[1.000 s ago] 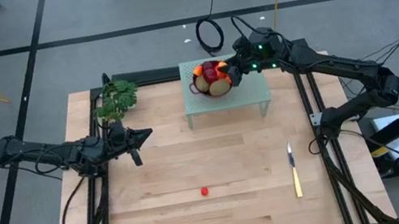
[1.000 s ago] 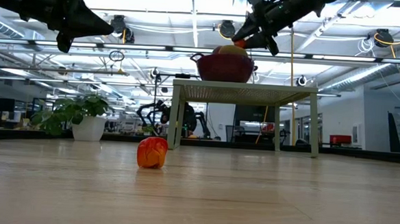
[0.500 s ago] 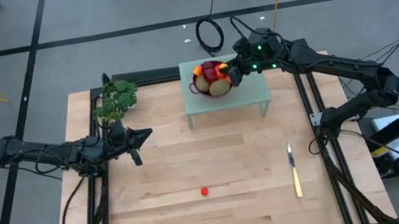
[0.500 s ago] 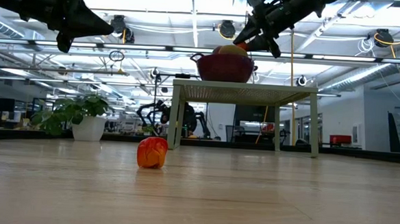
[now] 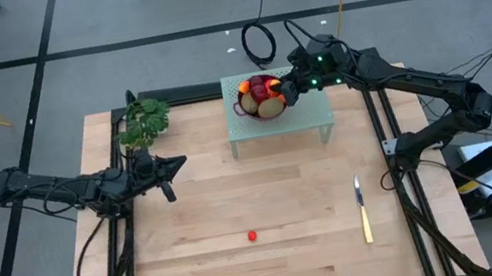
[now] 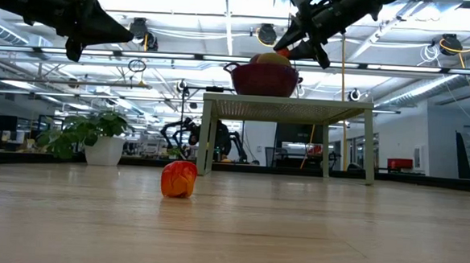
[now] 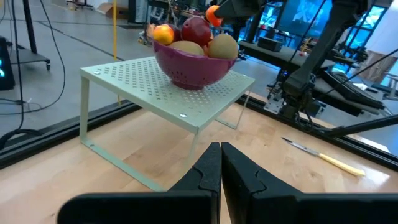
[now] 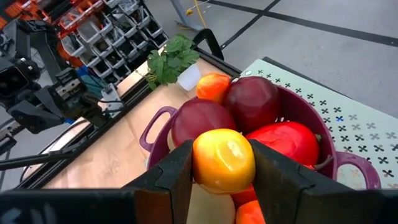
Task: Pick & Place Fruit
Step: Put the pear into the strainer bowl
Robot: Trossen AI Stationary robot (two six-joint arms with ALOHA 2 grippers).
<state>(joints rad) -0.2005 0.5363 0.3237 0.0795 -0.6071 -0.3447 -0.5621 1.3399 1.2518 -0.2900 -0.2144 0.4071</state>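
Note:
A purple-pink bowl stands on a pale green perforated stand at the table's far side. It holds dark red balls, a longish red piece, brownish ovals and a small orange bit. My right gripper hovers over the bowl's right rim, shut on a small orange-yellow fruit. Another small orange-red fruit lies on the wood near the table's middle. My left gripper is shut and waits above the table's left part. My right gripper pinches the small orange-yellow fruit between its two fingers, one on each side. It comes from the table's right, slanting down. The fruit is lifted clear, just above the fruit heaped in the bowl.
A leafy green sprig in a white pot stands at the table's far left. A slim yellowish knife lies at the right. The wood between the lone fruit and the stand is bare. Black frame rails run along both sides.

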